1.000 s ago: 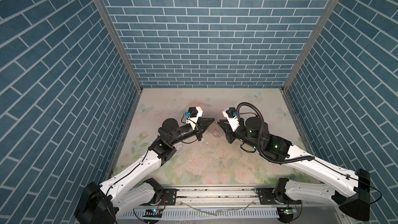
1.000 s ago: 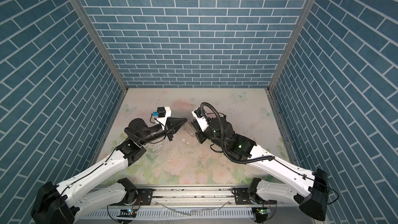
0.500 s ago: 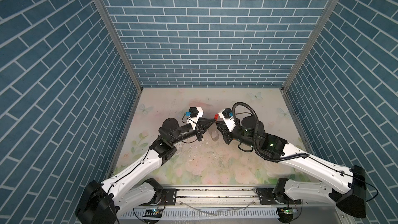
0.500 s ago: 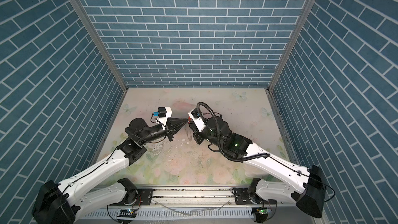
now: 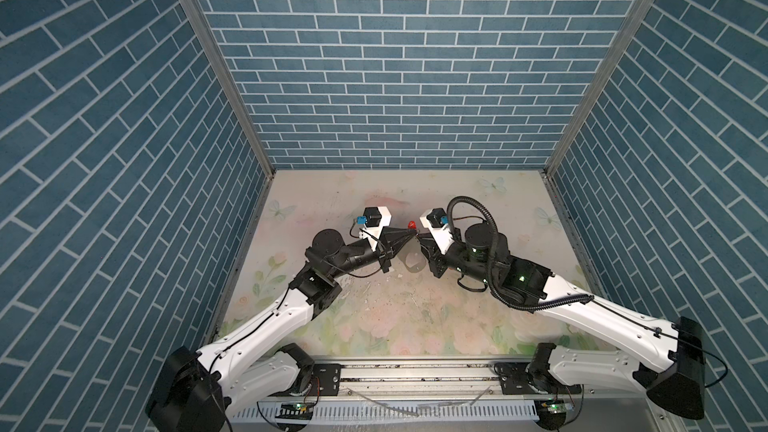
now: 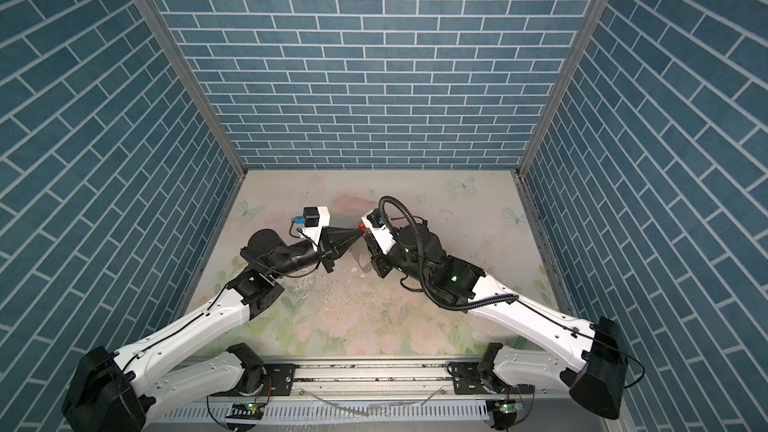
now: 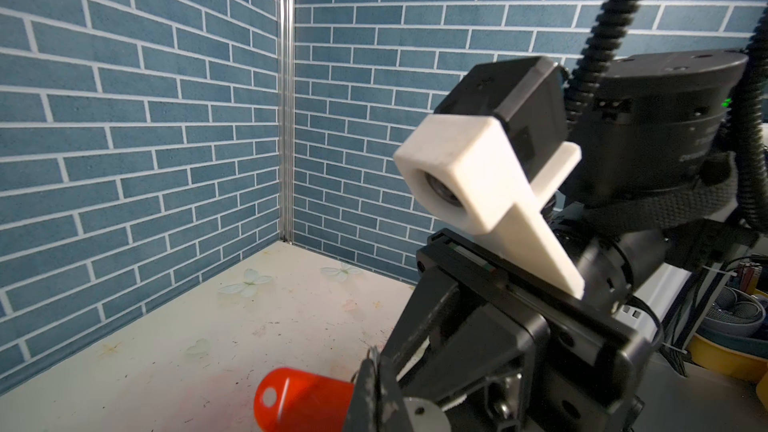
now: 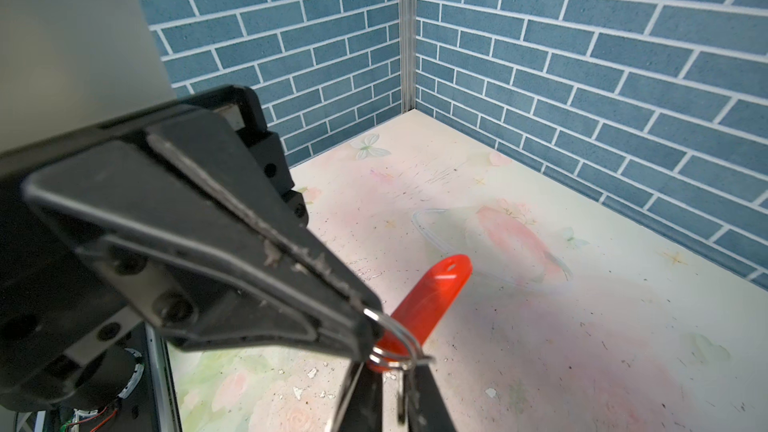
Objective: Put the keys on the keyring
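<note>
Well beyond the metal rail (image 5: 415, 372) at the table's front edge, the two arms are meeting tip to tip above the middle of the table (image 5: 457, 326). The left pincer (image 8: 368, 326) is clenching a thin silver ring (image 8: 405, 334) at its very point. Its broad black body is blocking much of the right wrist view. The right pincer (image 8: 390, 365) is coming in from the opposite side, its fingers drawn nearly together and grasping the lower end of the orange-red tag (image 8: 432, 297), right where the ring is passing. A black ribbed hose (image 5: 490, 222) is arching over the right arm. That arm's white camera mount (image 7: 478, 172) is standing out in the left wrist view, with only the tag's rounded end (image 7: 299, 398) showing.

The tag is standing clear of the table, tilting up and away from the rail. It is looking glossy, oblong and translucent, with a small slot at its free end. In both top views the tag (image 5: 411, 224) (image 6: 362, 225) is showing only as a red speck beside the pincer tips. The key's metal blade is hiding among the fingers, and I cannot make it out.

The table is wearing a pale floral print with butterflies (image 7: 245, 282), scuffed and flecked with dark specks. Blue brick-pattern walls (image 5: 395, 76) are closing it in on three sides, joined by aluminium corner posts (image 5: 232, 89).
</note>
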